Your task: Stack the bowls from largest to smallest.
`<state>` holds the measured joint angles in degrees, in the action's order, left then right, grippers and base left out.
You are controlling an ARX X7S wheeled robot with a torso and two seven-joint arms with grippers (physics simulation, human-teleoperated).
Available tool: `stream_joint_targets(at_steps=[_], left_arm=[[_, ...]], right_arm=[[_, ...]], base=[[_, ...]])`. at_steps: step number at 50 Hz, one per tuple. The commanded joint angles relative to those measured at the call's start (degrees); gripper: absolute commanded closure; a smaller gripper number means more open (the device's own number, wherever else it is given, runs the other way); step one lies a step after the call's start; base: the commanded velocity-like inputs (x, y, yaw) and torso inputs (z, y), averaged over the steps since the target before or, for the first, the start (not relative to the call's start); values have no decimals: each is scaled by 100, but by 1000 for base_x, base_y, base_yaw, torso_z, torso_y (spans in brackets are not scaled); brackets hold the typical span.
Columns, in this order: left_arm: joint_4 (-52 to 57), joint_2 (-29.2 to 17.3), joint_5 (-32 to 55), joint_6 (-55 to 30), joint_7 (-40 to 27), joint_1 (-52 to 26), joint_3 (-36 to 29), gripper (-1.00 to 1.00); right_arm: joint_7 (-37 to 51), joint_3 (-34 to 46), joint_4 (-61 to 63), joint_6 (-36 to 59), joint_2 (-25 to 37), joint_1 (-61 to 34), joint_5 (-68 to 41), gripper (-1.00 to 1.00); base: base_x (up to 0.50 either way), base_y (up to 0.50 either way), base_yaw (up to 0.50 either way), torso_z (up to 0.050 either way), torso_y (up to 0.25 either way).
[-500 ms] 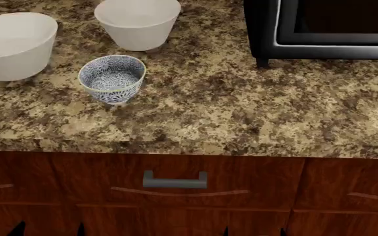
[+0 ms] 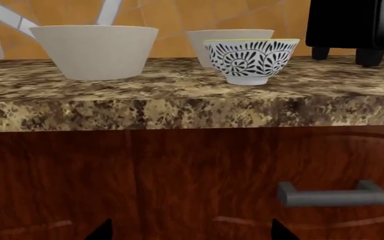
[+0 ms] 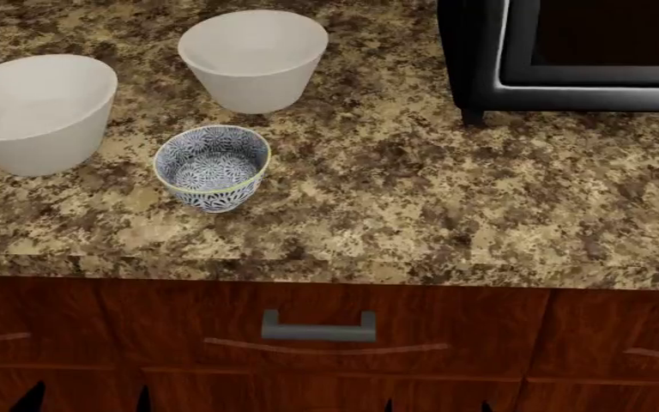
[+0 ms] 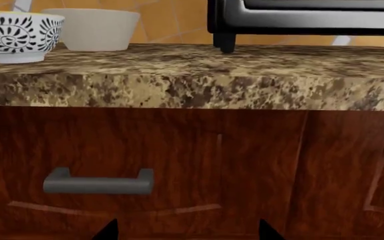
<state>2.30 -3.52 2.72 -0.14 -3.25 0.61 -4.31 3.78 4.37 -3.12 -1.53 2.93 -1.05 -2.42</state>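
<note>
Both claws hang low in front of the cabinet, below the counter edge. Only dark fingertip points show at the bottom of each wrist view, the left gripper [image 2: 188, 232] and the right gripper [image 4: 185, 231], each pair standing apart and holding nothing.

All three bowls sit separately on the granite counter [image 3: 421, 215], none nested yet. The larger white bowl [image 3: 38, 112] stands at the left end of the counter. The second white bowl [image 3: 254, 58] sits further back, and the floral bowl [image 3: 212, 167] sits nearest the counter's front edge, between the two but touching neither. A black appliance [image 3: 570, 51] occupies the right rear.

The stack appears not to have begun, so the step in hand is likely the reach for the second white bowl, which should go into the larger one first. The left arm is the nearer one. It should rise clear of the counter edge before moving in, and pass over or around the floral bowl, which lies on the direct path. A rim pinch on the white bowl's near wall, with a level lift, would suit lowering it centred into the larger bowl.
</note>
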Motion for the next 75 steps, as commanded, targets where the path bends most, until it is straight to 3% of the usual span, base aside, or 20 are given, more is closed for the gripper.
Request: stream_joint_targets(at_steps=[1, 12, 46, 75], left_arm=[[-30, 22, -11, 3, 20, -13, 30, -100], [37, 3, 66, -55, 60, 12, 1, -100], [-37, -238, 214, 3, -226, -18, -291, -100], [183, -366, 258, 269, -510, 8, -462, -100]], right_arm=[[-26, -29, 14, 7, -18, 2, 16, -100], [112, 117, -32, -53, 97, -11, -106, -100], [327, 373, -97, -108, 271, -69, -399, -100], [592, 511, 165, 88, 427, 7, -532, -100]], base=[[0, 0, 0, 0, 0], [0, 0, 0, 0, 0], [0, 391, 0, 0, 0], [0, 0, 0, 50, 0]])
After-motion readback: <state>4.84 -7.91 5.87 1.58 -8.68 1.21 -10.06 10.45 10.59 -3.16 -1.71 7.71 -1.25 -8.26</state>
